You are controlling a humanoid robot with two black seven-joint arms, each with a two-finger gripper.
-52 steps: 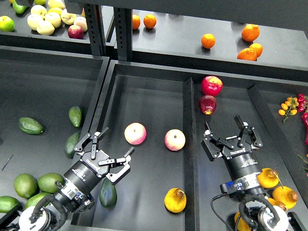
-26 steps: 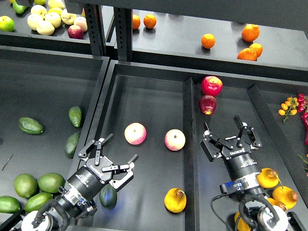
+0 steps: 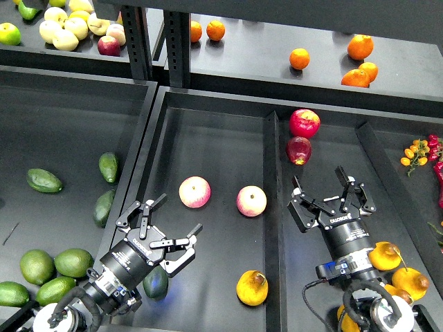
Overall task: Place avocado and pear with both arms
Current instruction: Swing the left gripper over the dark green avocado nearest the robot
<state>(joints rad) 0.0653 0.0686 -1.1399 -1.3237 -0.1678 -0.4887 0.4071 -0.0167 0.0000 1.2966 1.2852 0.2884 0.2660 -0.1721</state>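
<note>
Left gripper (image 3: 168, 226): jaws spread wide with nothing between them, hovering over the floor of the middle tray (image 3: 208, 138); since the frame a second ago it has drawn back toward the near edge and sits lower in view, and it has barely shifted over the last half second
Avocado (image 3: 156, 282): lies on the middle tray's floor near its front left corner, partly hidden under the left arm's wrist, just behind the open fingers; same spot as a second ago, though more of it is covered now
Right gripper (image 3: 331, 196): fingers wide apart, holding nothing, raised above the right-hand tray (image 3: 377, 155); its pose matches both earlier frames
Pear (image 3: 252, 288): rests on the middle tray's floor near the front, close to the divider, brown blotch facing up and right; unmoved, well apart from both grippers
Pink-and-yellow apples (image 3: 194, 191): two lie side by side mid-tray, beyond the left gripper, unchanged
Red apples (image 3: 304, 123): two at the far end of the right-hand tray, touching or nearly so, unchanged
Other avocados (image 3: 108, 167): several scattered in the left tray, positions as before
</note>
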